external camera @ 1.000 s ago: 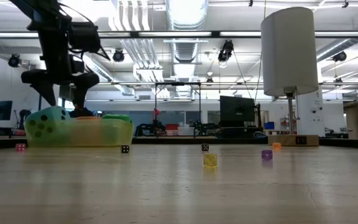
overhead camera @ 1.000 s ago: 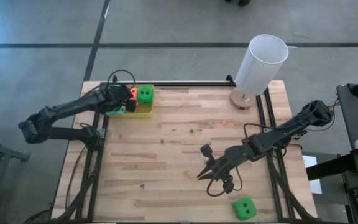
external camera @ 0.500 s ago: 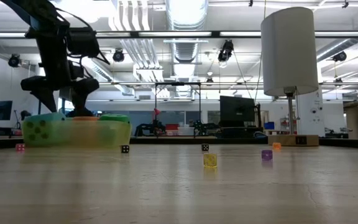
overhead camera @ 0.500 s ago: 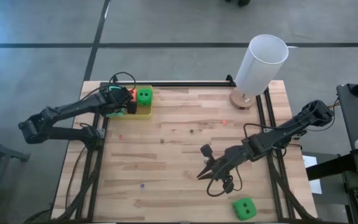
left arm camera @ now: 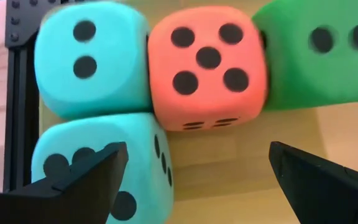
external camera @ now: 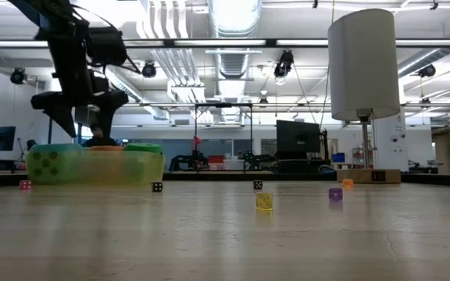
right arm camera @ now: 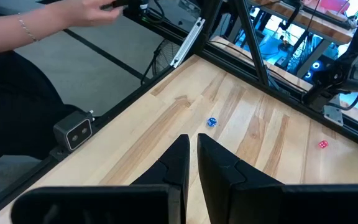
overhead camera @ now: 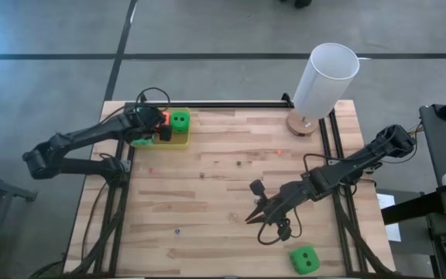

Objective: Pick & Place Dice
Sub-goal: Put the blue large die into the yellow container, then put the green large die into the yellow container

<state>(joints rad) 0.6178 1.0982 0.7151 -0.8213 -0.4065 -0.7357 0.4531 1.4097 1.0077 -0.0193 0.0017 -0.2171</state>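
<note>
No writing legible. Left gripper (left arm camera: 194, 171) wide open, empty, above dice (left arm camera: 208, 68) in tray (overhead camera: 178, 139), table's 11 o'clock. Right gripper (right arm camera: 190, 155) nearly closed, empty.

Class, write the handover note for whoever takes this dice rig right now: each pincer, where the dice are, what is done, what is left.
Left pincer: open, empty, hovering over the yellow tray at the table's far left corner.
Right pincer: shut, empty, waiting over the table's near middle.
Dice: four in the tray, two teal dice, the orange-red die and a green die, packed together.
Done: those four are placed.
Left: the second green die lies near the table's near right edge, on the near side of the right pincer. It probably goes in the tray next.
</note>
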